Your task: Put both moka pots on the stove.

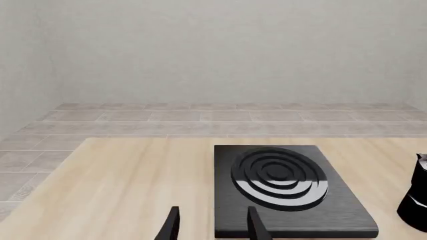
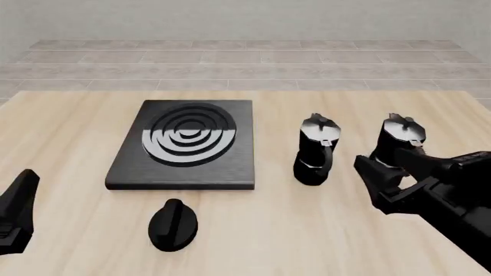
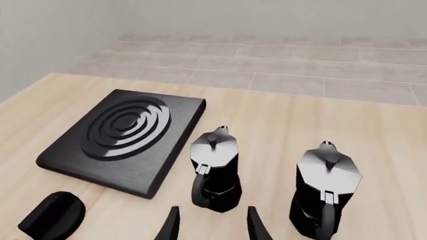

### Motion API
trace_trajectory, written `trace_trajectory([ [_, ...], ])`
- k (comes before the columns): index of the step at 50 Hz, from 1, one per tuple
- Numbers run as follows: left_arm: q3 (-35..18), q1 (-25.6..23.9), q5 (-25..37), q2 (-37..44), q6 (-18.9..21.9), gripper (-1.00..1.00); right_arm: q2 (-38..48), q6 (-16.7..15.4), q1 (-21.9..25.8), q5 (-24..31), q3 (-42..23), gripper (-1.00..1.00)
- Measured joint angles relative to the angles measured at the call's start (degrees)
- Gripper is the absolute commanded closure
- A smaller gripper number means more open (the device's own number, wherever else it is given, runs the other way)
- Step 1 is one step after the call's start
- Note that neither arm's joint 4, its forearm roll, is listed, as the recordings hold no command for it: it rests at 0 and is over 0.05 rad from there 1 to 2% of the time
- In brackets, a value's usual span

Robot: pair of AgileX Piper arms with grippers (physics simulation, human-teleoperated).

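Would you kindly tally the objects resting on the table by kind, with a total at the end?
Moka pots: 2, one nearer the stove and one farther right
Stove: 1
Black oval knob: 1
Total: 4

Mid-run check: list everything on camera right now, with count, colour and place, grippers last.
Glossy black faceted moka pots with silvery lids: two, upright on the table right of the stove, one nearer it, one farther right.
Flat square black stove with raised rings, partly silver: one, centre-left, nothing on it.
Black oval knob: one, on the table in front of the stove.
Light wooden table: one.
Left gripper: black, open, holding nothing.
Right gripper: black, open, holding nothing, near the pots.
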Motion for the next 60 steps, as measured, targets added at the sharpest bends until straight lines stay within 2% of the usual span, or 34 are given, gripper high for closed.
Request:
trace_trajectory([
  [27,0.0,0.0,0.0,0.0,0.0,-1.0,17.6,-1.3,1.8,-15.8,-0.5,-1.0],
  [60,0.0,0.0,0.0,0.0,0.0,-1.0,29.9,-0.7,4.3,-25.5,-2.1,-1.0],
])
